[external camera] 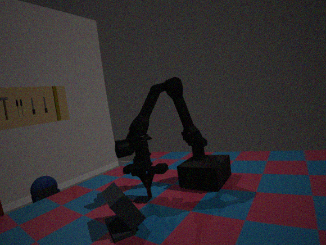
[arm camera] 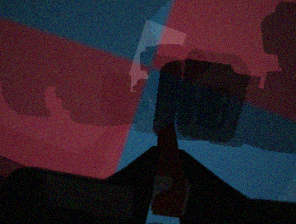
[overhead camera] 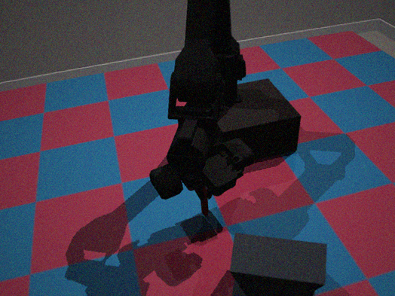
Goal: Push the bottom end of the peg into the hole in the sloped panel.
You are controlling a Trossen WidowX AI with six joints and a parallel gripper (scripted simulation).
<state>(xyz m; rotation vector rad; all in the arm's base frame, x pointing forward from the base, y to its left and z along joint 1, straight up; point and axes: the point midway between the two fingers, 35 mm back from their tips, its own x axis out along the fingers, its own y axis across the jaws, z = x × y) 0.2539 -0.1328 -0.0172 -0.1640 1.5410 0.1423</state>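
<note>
The dark red peg (overhead camera: 205, 207) (external camera: 149, 194) (arm camera: 167, 136) is upright, its lower end at or very near the table; a small gap cannot be ruled out. My gripper (overhead camera: 203, 193) (external camera: 147, 182) (arm camera: 166, 154) points down and is shut on the peg's upper part, with a finger on each side. The dark grey sloped panel (overhead camera: 282, 257) (external camera: 125, 209) stands apart from the peg, nearer the camera in the top and exterior views. Its hole does not show in any view, and the peg's cross-section is too dark to tell.
The arm's black base block (overhead camera: 265, 137) (external camera: 200, 175) stands behind the gripper. The table has red and blue squares (overhead camera: 366, 230) (external camera: 216, 225). In the exterior view, a blue ball (external camera: 44, 186) and a wall with a tool board (external camera: 36, 112) are at the left.
</note>
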